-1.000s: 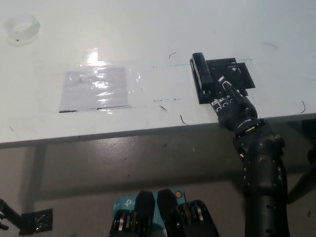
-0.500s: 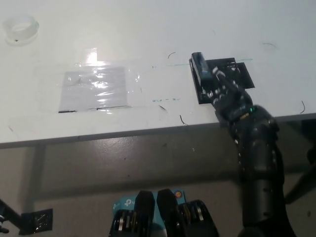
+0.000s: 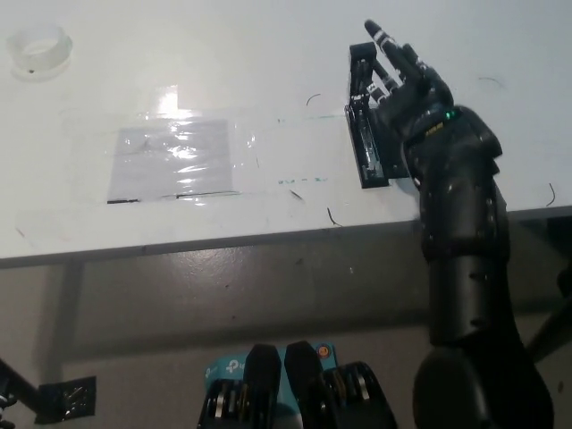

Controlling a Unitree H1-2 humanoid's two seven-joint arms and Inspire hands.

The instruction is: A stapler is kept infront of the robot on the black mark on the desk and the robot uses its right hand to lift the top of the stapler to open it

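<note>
The black stapler [image 3: 367, 143] lies on the white desk [image 3: 268, 54] at the right, its base flat and its top arm [image 3: 361, 64] swung up and away from the base. My black right hand [image 3: 407, 79] is raised beside the lifted top. Its fingers are stretched out and apart, touching the top's right side without closing round it. The black mark under the stapler is almost wholly hidden by my hand and forearm. My black left hand just shows at the lower left edge of the head view.
A clear tape roll [image 3: 37, 51] sits at the desk's far left corner. A shiny plastic sheet [image 3: 170, 159] is taped flat left of the middle. The desk's front edge [image 3: 268, 238] runs across the picture, with floor below it.
My right hand has risen from low over the stapler and moved away from me, and the stapler's top has swung up with it, so the stapler now stands open.
</note>
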